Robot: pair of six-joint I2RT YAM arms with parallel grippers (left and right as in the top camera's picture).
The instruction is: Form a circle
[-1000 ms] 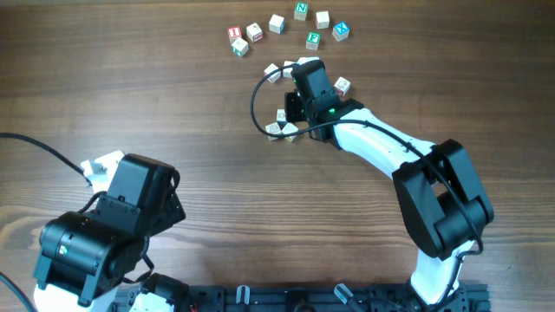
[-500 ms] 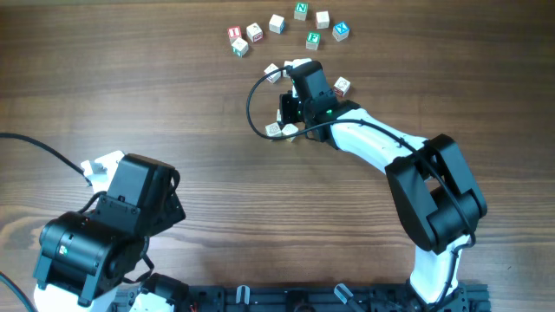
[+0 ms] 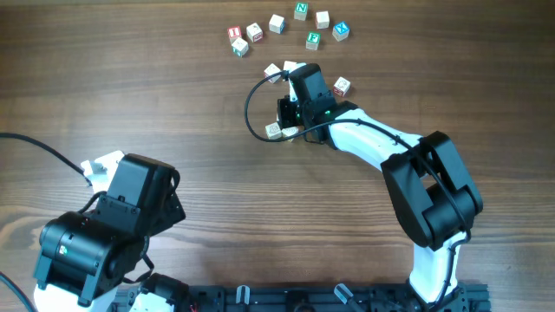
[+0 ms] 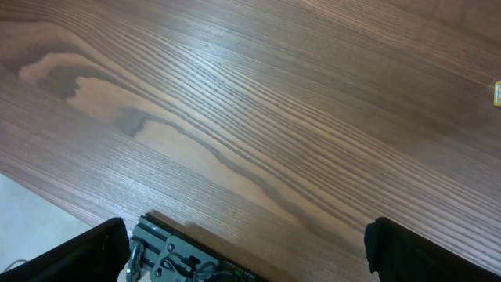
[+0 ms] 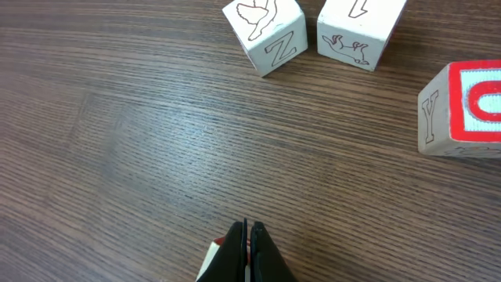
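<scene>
Mid-arrangement: nudging pale alphabet cubes into a ring, none yet formed. Right tool (image 5: 247,235) pressed fully together, gripping nothing, tip low over the desk (image 5: 117,157), with a pale cube edge (image 5: 210,260) just beside its left flank. Ahead of that tool, a Z cube (image 5: 264,33) and a second cube (image 5: 361,30) nearly touching; further right, a red-faced cube (image 5: 468,108). Beyond the right tool, eight more cubes (image 3: 278,24) in a loose arc. Left tool (image 4: 250,258) parked well apart, spread wide, empty. Next, likely: keeping the right tool where it is, to avoid scattering neighbours.
</scene>
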